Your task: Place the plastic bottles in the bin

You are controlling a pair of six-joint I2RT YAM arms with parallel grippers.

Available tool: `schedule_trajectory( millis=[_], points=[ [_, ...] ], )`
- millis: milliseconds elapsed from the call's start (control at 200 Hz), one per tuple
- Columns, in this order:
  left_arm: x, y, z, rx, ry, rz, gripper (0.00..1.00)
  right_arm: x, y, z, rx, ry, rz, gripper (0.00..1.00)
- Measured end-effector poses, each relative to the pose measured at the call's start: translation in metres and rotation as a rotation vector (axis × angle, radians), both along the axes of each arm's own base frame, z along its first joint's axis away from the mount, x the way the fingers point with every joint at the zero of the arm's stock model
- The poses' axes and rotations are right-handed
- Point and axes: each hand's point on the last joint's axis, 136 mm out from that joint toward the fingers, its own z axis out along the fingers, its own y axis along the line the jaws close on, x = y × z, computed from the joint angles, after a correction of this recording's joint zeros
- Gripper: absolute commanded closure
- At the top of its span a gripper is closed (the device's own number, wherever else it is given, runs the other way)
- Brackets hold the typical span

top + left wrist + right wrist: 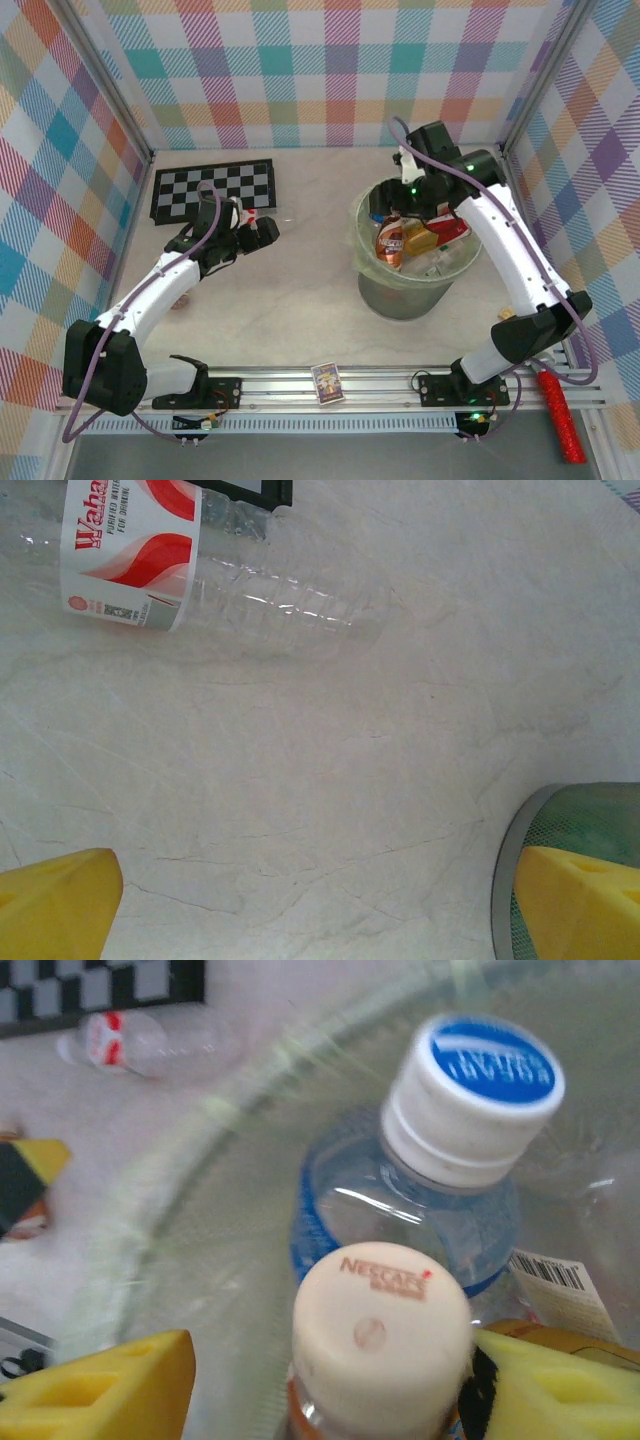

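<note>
Eyes on the orange-brown plastic bottle with the cream screw cap (380,1332): it stands upright squarely between the yellow fingers (100,1390) of the right gripper (330,1395), down inside the large round pale green translucent bin (190,1150). Jaws parted here: one finger stands clear of the cap with daylight showing, the other sits just beside it, and whether that pad touches, the blur won't let me call. No squeeze on the bottle. Just past those fingertips, also in the bin, is a clear plastic bottle with a blue label and blue-topped white cap (470,1100), leaning. From the overhead camera, more orange and red-labelled bottles (425,238) lie heaped in the bin below that gripper.

Across to the left gripper (320,885): its fingers are spread wide, holding nothing, only bare pale marbled tabletop (350,780) between them. Ahead of its fingertips and apart from them lies the clear plastic bottle with the red-and-white label (200,580), on its side on the table, outside the bin. Past that bottle, farther from the fingers, sits the black-and-white chequered board (250,490). The bin wall shows just behind one finger.

Far back from both sets of fingers, by the arm bases: a small picture card box (328,382) on the rail, and a red glittery stick (560,415) beside the right arm's base.
</note>
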Motion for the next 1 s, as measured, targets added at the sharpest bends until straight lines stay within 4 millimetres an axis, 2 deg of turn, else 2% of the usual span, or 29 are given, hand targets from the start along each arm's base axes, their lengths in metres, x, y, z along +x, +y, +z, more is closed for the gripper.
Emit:
schedule_trajectory(
  millis=[100, 175, 265, 435, 580, 705, 845, 1000],
  points=[
    [0.0, 0.0, 0.0, 0.0, 0.0, 0.0, 0.0, 0.002, 0.0, 0.029, 0.026, -0.073, -0.002, 0.27],
    [0.0, 0.0, 0.0, 0.0, 0.0, 0.0, 0.0, 0.003, -0.004, 0.042, 0.022, -0.11, -0.01, 0.35],
    [0.0, -0.001, 0.0, -0.003, 0.002, -0.003, 0.0, 0.004, -0.006, 0.048, 0.016, -0.127, -0.017, 0.46],
    [0.0, -0.002, -0.002, -0.006, 0.01, -0.007, 0.0, 0.006, -0.001, 0.039, 0.019, -0.104, 0.001, 0.57],
    [0.0, -0.002, -0.002, -0.006, 0.01, -0.007, 0.0, 0.01, 0.007, 0.008, 0.018, -0.033, 0.013, 0.6],
    [0.0, -0.002, -0.003, -0.007, 0.011, -0.005, 0.0, 0.006, 0.012, -0.015, 0.031, 0.036, 0.022, 0.6],
    [0.002, -0.001, -0.007, -0.005, 0.025, 0.001, 0.0, 0.007, 0.013, -0.012, 0.039, 0.028, 0.024, 0.56],
    [0.007, 0.006, -0.011, -0.011, 0.044, 0.035, 0.0, 0.01, 0.01, 0.009, 0.044, -0.036, 0.011, 0.51]
  ],
)
